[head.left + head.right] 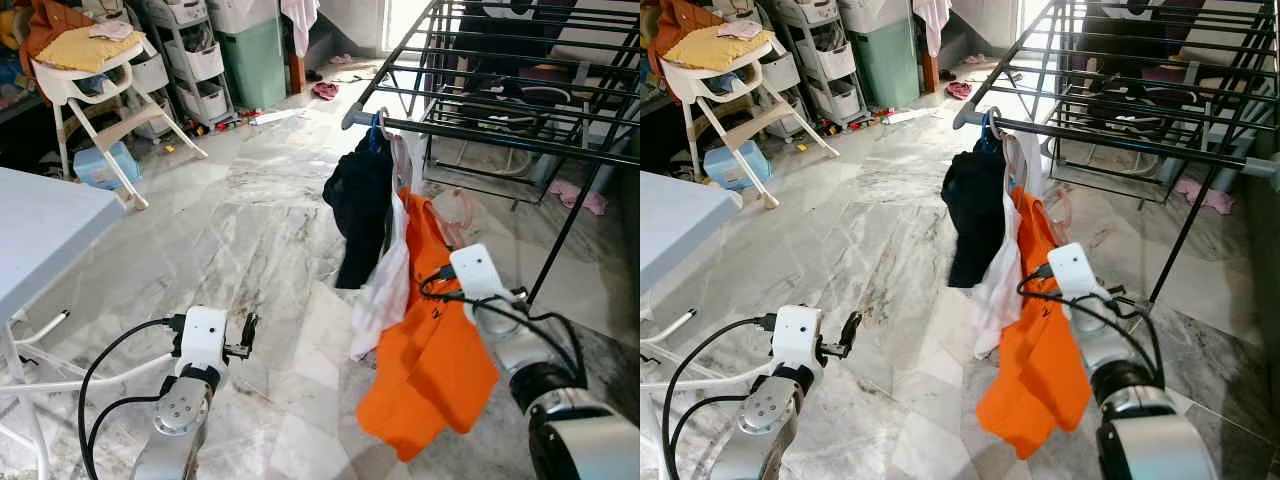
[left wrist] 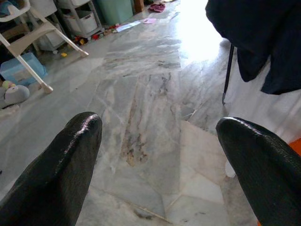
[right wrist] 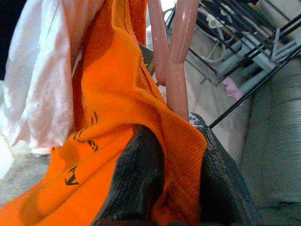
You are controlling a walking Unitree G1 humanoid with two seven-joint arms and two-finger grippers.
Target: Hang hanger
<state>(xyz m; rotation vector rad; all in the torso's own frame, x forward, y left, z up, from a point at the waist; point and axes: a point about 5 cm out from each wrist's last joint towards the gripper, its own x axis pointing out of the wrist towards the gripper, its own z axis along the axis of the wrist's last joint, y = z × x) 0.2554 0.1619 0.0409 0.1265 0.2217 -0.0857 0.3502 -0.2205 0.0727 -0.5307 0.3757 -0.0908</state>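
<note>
Surroundings: I see a marble floor (image 1: pixel 250 200), a pale table (image 1: pixel 40 230) at my left, a white high chair (image 1: pixel 95 70) and plastic drawers (image 1: pixel 190 55) further back.
In the way: a black garment (image 1: pixel 360 205) and a white cloth (image 1: pixel 385 285) already hang from the end bar of the black drying rack (image 1: pixel 500 135), just beside the spot my load occupies.
Hanger: the pink hanger (image 3: pixel 176 70) carries an orange shirt (image 1: pixel 430 350); it sits near the rack bar, its neck running up toward the bar, and the shirt drapes long and downward toward the floor.
Right gripper (image 3: pixel 169 174): clamped on the orange fabric at the hanger's base.
Left gripper (image 2: pixel 160 155): held low over the floor, fingers (image 2: pixel 61 169) spread wide, holding nothing.
</note>
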